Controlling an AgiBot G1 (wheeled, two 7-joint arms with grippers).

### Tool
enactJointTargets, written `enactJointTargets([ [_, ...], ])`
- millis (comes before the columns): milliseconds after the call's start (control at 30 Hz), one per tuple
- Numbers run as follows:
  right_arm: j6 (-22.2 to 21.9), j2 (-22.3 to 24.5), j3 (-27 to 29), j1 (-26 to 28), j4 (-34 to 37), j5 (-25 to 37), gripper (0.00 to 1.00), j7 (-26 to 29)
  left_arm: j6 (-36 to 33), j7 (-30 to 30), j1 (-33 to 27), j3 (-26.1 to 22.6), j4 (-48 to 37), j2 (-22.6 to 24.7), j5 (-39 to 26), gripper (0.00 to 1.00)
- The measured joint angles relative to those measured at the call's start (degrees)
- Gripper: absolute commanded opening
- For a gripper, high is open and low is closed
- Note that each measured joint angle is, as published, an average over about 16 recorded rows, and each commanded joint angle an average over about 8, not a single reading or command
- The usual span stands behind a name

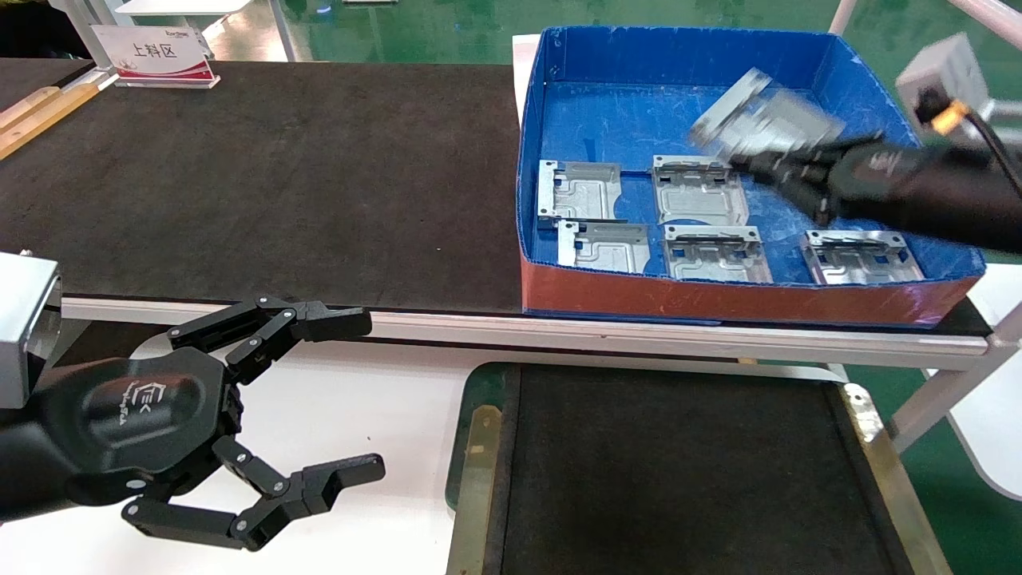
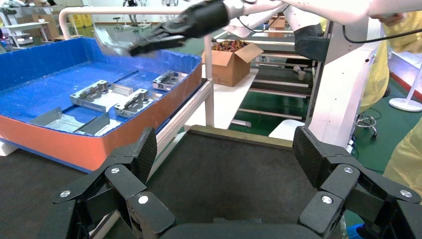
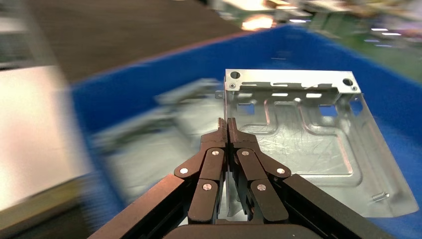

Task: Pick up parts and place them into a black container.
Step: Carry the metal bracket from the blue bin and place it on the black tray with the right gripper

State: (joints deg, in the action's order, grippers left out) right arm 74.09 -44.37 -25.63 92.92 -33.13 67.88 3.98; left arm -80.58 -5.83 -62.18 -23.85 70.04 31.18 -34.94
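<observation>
My right gripper (image 1: 746,164) is shut on the edge of one silver-grey part (image 1: 762,120), held tilted in the air above the blue box. In the right wrist view the closed fingers (image 3: 227,122) pinch that part (image 3: 308,134) at its flat side, with the folded rim farthest from them. Several more parts (image 1: 699,190) lie flat on the box floor. The black container (image 1: 475,471) sits low in front of me with nothing on its felt. My left gripper (image 1: 359,395) hangs open and parked just left of the container, which fills the space beyond its fingers (image 2: 147,149).
The blue box (image 1: 559,48) with its red front stands on the right end of a long black mat-covered table (image 1: 279,184). A white sign (image 1: 156,54) stands at the far left. A cardboard box (image 2: 231,62) sits beyond the table.
</observation>
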Motion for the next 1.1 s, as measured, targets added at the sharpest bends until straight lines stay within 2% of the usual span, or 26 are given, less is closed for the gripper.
enactJointTargets([
  [133, 4.04, 3.48, 0.92, -4.53, -10.66, -3.48, 0.0, 4.04, 0.0, 0.0, 0.0, 0.0, 0.0, 0.0, 0.0, 1.0],
  [233, 5.27, 5.96, 1.48, -8.66, -19.4, -5.89, 0.0, 7.44, 0.0, 0.0, 0.0, 0.0, 0.0, 0.0, 0.0, 1.0],
  [400, 4.65, 9.33, 2.04, -16.35, -32.38, -9.05, 0.0, 11.69, 0.0, 0.0, 0.0, 0.0, 0.0, 0.0, 0.0, 1.0],
  [533, 3.61, 10.88, 1.87, -21.9, -39.32, -10.33, 0.0, 13.02, 0.0, 0.0, 0.0, 0.0, 0.0, 0.0, 0.0, 1.0],
  [767, 3.05, 11.08, 0.34, -28.72, -43.53, -9.75, 0.0, 11.23, 0.0, 0.0, 0.0, 0.0, 0.0, 0.0, 0.0, 1.0],
  [1100, 4.4, 8.38, -3.1, -31.77, -41.1, -4.71, 0.0, 5.75, 0.0, 0.0, 0.0, 0.0, 0.0, 0.0, 0.0, 1.0],
])
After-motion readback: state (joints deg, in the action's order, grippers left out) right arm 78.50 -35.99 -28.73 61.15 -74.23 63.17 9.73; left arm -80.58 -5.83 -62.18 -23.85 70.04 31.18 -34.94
